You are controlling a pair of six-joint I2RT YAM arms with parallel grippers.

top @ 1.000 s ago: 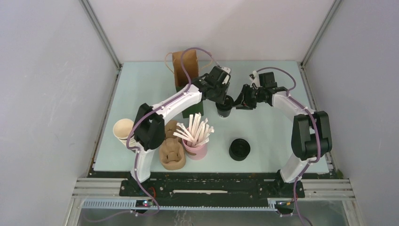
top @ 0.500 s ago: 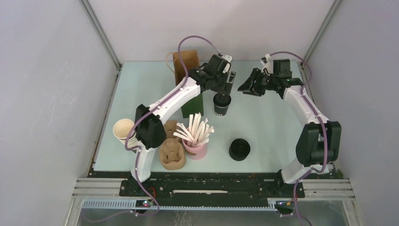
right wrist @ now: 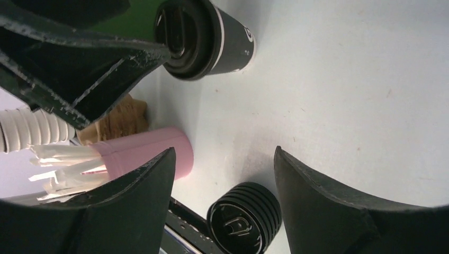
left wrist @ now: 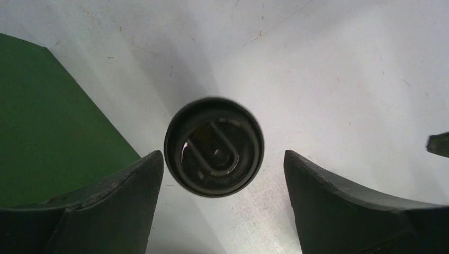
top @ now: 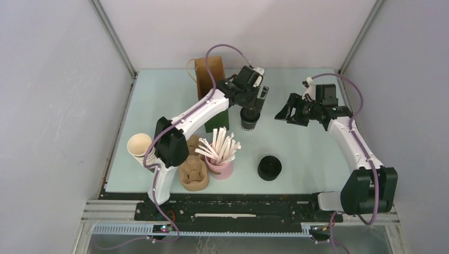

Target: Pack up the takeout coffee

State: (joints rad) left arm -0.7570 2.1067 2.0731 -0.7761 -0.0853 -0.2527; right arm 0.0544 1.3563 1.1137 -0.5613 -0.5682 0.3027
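The coffee (top: pixel 248 122) is stood untouched below the left gripper's (left wrist: pixel 221 159) parted fingers, toward the table's (top: pixel 312 159) far edge; the right gripper (top: pixel 288 115) is held parted, empty.

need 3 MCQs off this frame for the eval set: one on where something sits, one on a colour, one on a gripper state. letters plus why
1. Where is the lidded black cup?
A. upright on the table, beside the green box
B. lying on its side at the near edge
C. lifted in mid-air in a grip

2. What colour is the holder with the straws?
A. green
B. black
C. pink

3. How does the left gripper stand?
A. shut on the lid
B. open, a finger on each side of the cup
C. shut on nothing

Answers:
1 A: the wrist views show it standing on the tabletop next to the green box.
2 C: its pink wall shows in the top and right wrist views.
3 B: the left wrist view shows the jaws wide, with the lid between them.
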